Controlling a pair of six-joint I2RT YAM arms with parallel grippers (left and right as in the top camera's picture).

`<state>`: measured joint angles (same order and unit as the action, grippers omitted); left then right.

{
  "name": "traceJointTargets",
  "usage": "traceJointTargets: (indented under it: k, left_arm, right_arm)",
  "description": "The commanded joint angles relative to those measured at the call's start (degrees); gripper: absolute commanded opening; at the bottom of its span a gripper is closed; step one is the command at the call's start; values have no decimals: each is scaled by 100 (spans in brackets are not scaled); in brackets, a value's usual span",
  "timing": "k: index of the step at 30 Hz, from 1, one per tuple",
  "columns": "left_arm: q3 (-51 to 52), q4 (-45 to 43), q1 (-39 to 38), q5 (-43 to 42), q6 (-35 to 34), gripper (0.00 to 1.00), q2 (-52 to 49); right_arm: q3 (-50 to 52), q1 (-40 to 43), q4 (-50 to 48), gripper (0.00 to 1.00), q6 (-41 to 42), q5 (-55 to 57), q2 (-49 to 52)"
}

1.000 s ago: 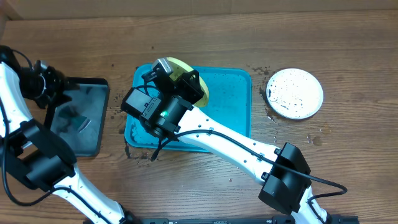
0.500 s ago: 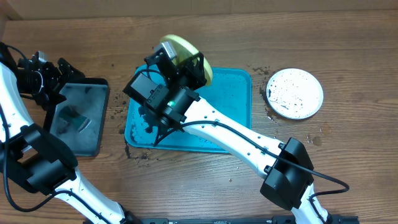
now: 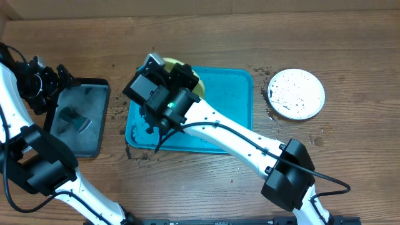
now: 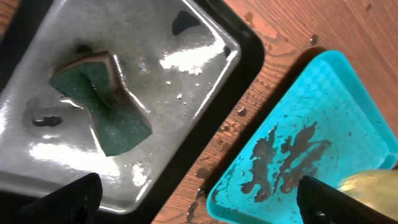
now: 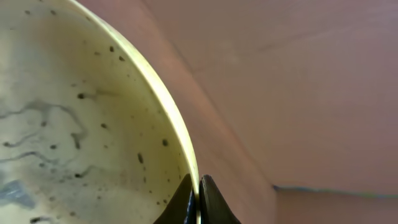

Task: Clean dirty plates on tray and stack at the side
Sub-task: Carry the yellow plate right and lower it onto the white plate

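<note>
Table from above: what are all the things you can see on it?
yellow-green plate: one, yellow-green with dark specks, held by its rim at the teal tray's far-left corner
white plate: one, white with dark specks, on the table right of the teal tray
teal tray: one, teal-blue, middle of the table, dark smears inside
black tray: one, black, wet, left of the teal tray
sponge: one, green, in the black tray
crumbs: many, dark, on the wood around the teal tray
table: one, brown wood
left gripper: one, black, open above the black tray
right gripper: one, black, shut on the yellow-green plate
</note>
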<state>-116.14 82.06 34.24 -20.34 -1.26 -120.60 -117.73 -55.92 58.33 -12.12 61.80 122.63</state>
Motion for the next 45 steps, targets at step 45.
traceJointTargets:
  k: [45]
  left_arm:
    - [-101, -26, -15, 146, 109, 100, 98]
  right_arm:
    - [3539, 7003, 140, 4, 3195, -6623, -1585]
